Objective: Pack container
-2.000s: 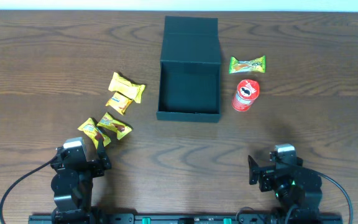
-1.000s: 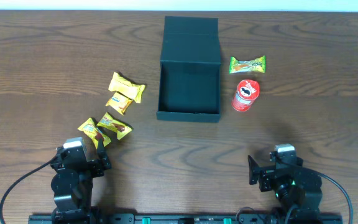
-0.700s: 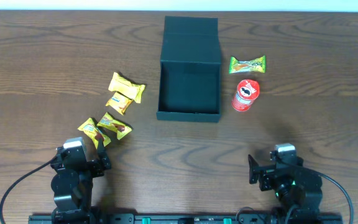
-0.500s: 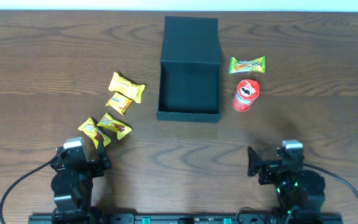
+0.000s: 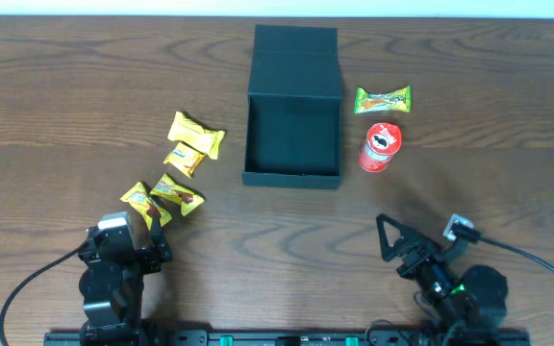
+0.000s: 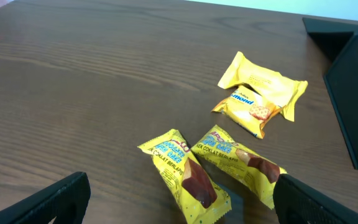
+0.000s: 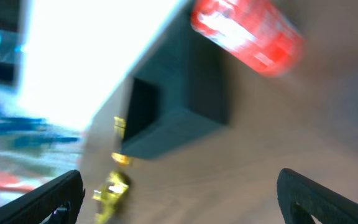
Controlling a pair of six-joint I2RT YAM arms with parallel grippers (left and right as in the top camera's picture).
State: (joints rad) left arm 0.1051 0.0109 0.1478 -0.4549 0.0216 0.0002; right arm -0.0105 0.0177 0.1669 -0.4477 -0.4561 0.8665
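The container (image 5: 292, 169), a dark teal box with its flap lid folded back, stands open at the table's middle back; its inside looks empty. Several yellow snack packets lie left of it (image 5: 196, 133) (image 5: 177, 193). A green packet (image 5: 383, 99) and a red can (image 5: 381, 147) lie right of it. My left gripper (image 5: 126, 246) is open and empty at the front left, with two packets (image 6: 188, 177) just ahead between its fingers (image 6: 182, 211). My right gripper (image 5: 416, 245) is open and empty at the front right. The right wrist view is blurred, showing the gripper's fingers (image 7: 179, 205), the can (image 7: 247, 34) and the box (image 7: 173, 112).
The box edge (image 6: 353, 93) shows at the right of the left wrist view, behind two more yellow packets (image 6: 263, 84). Bare wooden table (image 5: 287, 231) lies between both grippers and the box. Cables run from both wrists out to the sides and toward the front edge.
My right arm has lifted a little and turned, so its gripper now points diagonally up-left. The left arm and all the objects have not moved.
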